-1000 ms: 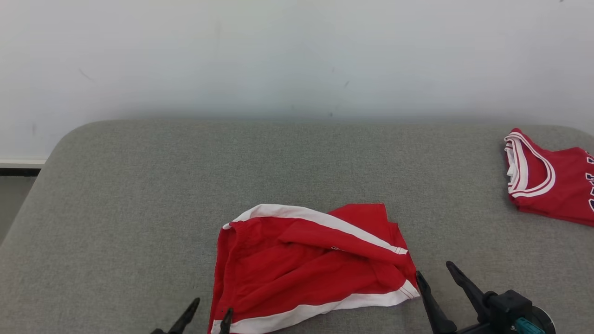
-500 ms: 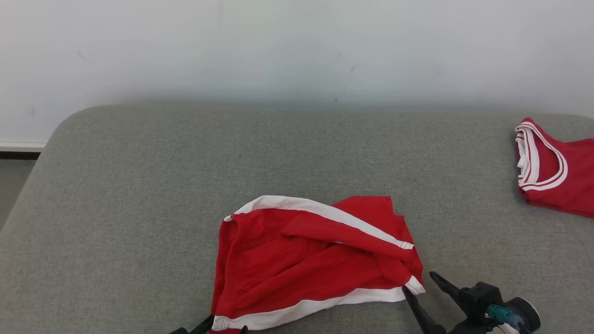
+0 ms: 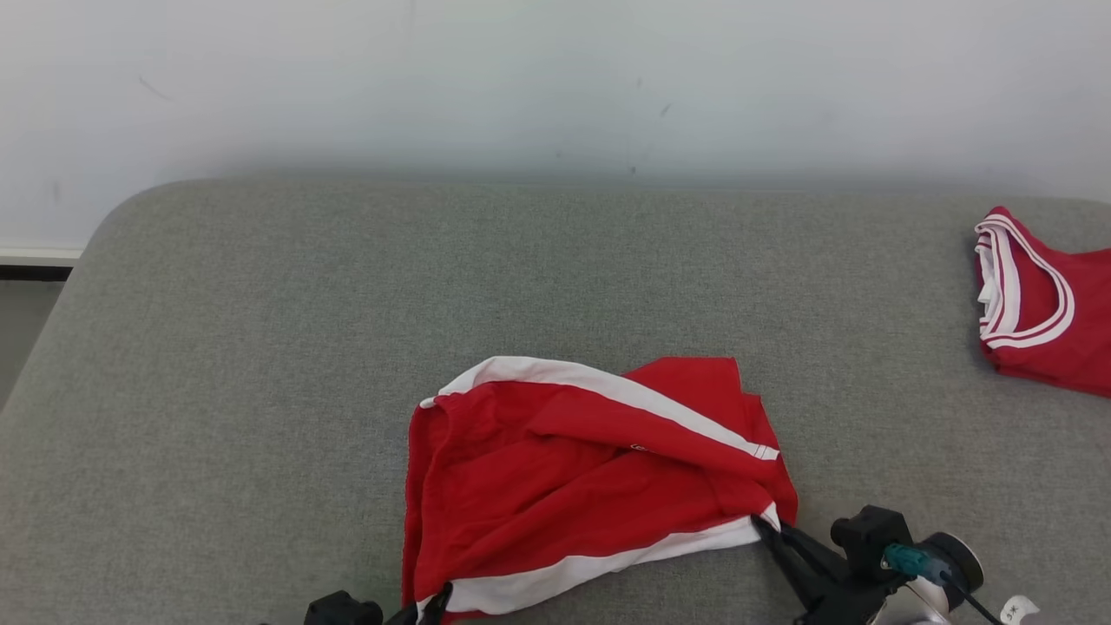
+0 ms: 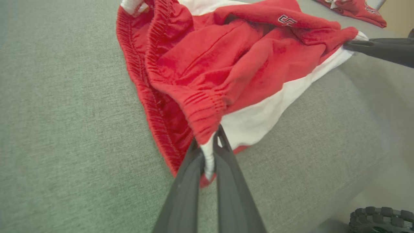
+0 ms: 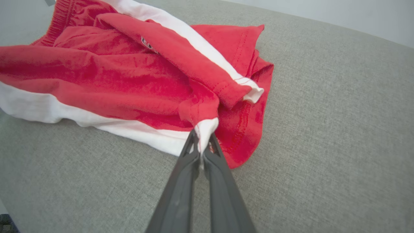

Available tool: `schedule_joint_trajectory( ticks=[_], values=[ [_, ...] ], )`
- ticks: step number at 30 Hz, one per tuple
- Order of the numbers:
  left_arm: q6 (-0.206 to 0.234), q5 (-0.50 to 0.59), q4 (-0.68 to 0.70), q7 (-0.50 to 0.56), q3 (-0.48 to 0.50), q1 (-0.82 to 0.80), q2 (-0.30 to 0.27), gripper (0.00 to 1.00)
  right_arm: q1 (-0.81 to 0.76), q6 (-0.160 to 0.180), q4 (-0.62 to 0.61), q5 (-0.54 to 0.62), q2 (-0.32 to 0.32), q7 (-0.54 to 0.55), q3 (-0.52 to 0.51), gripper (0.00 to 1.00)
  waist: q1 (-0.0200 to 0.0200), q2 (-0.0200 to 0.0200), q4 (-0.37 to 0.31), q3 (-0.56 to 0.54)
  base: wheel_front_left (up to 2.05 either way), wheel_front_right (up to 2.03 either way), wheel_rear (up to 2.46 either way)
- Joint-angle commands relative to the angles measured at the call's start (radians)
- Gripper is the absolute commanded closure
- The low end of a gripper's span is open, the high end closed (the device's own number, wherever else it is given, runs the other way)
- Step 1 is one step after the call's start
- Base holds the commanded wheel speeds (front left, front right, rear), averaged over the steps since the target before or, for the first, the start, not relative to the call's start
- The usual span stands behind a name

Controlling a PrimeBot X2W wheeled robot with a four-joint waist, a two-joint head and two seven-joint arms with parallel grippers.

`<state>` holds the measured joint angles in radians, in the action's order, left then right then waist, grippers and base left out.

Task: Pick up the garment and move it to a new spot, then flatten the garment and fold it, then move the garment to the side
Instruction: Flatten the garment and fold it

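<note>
Pinching the shorts at two corners on the cushion.
Both clamped: left gripper on the waistband end, right gripper on the hem; jersey well apart.

Up close the garment is soft red cloth, matt and a bit fuzzy, with smoother white cloth bands and a ribbed, gathered elastic waistband. The grey pad under it is coarse woven fabric, matt and grainy. At the garment's near edge, the left gripper and right gripper have dark matt fingers that look like smooth plastic. The second red top, off to the garment's right, is cloth too, with white trim. The wall behind the garment is flat matt paint, slightly scuffed.
</note>
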<state>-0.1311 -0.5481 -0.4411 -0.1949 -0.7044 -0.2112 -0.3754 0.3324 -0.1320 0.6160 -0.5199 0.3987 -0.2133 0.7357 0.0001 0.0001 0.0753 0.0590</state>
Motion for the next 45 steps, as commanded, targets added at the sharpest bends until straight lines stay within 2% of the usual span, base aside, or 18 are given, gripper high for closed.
schedule_joint_trajectory(
  ticks=[1, 6, 13, 19, 22, 24, 27, 31, 32, 37, 41, 45],
  values=[
    [0.001, -0.009, 0.001, -0.01, -0.002, -0.01, -0.001, 1.0, 0.011, 0.003, 0.002, -0.012, -0.001, -0.011, 0.004, 1.0, -0.0001, -0.0001, 0.0, 0.001, 0.0, 0.0, 0.0],
    [0.001, -0.059, 0.035, -0.037, 0.021, -0.026, -0.014, 1.0, 0.043, 0.003, -0.043, -0.048, 0.022, -0.044, 0.023, 1.0, -0.0001, -0.0001, -0.004, 0.008, 0.0, 0.0, 0.0],
    [0.001, -0.107, 0.135, -0.029, 0.075, -0.158, -0.045, 1.0, 0.123, 0.003, -0.19, -0.123, 0.042, -0.051, -0.052, 1.0, -0.0001, -0.0001, -0.026, 0.042, 0.0, 0.0, 0.0],
    [0.001, -0.161, 0.207, 0.064, 0.104, -0.457, -0.081, 1.0, 0.305, 0.003, -0.278, -0.221, 0.056, -0.035, -0.133, 1.0, -0.0001, -0.0001, -0.053, 0.151, 0.0, 0.0, 0.0],
    [0.001, -0.219, 0.201, 0.115, 0.132, -0.662, -0.088, 1.0, 0.462, 0.003, -0.302, -0.272, 0.051, 0.005, -0.178, 1.0, -0.0001, -0.0001, -0.076, 0.246, 0.0, 0.0, 0.0],
    [0.001, -0.255, 0.184, 0.147, 0.15, -0.807, -0.074, 1.0, 0.585, 0.003, -0.296, -0.295, 0.051, 0.043, -0.212, 1.0, -0.0001, -0.0001, -0.087, 0.31, 0.0, 0.0, 0.0],
    [0.001, -0.296, 0.127, 0.179, 0.177, -1.023, -0.058, 1.0, 0.785, 0.003, -0.266, -0.322, 0.034, 0.101, -0.265, 1.0, -0.0001, -0.0001, -0.102, 0.401, 0.0, 0.0, 0.0],
    [0.001, -0.325, 0.002, 0.207, 0.181, -1.337, -0.038, 1.0, 1.108, 0.003, -0.163, -0.339, -0.03, 0.174, -0.348, 1.0, -0.0001, -0.0001, -0.134, 0.53, 0.0, 0.0, 0.0],
    [0.001, -0.325, 0.002, 0.207, 0.181, -1.337, -0.038, 1.0, 1.108, 0.003, -0.163, -0.339, -0.03, 0.174, -0.348, 1.0, -0.0001, -0.0001, -0.134, 0.53, 0.0, 0.0, 0.0],
    [0.001, -0.331, -0.117, 0.193, 0.138, -1.554, -0.03, 1.0, 1.352, 0.003, -0.036, -0.275, -0.073, 0.184, -0.355, 1.0, -0.0001, -0.0001, -0.162, 0.598, 0.0, 0.0, 0.0],
    [0.001, -0.348, -0.197, 0.189, 0.088, -1.657, -0.032, 1.0, 1.47, 0.003, 0.081, -0.212, -0.093, 0.166, -0.336, 1.0, -0.0001, -0.0001, -0.185, 0.614, 0.0, 0.0, 0.0],
    [0.001, -0.376, -0.257, 0.185, 0.041, -1.717, -0.036, 1.0, 1.538, 0.003, 0.18, -0.228, -0.132, 0.159, -0.346, 1.0, -0.0001, -0.0001, -0.196, 0.629, 0.0, 0.0, 0.0]
  ],
)
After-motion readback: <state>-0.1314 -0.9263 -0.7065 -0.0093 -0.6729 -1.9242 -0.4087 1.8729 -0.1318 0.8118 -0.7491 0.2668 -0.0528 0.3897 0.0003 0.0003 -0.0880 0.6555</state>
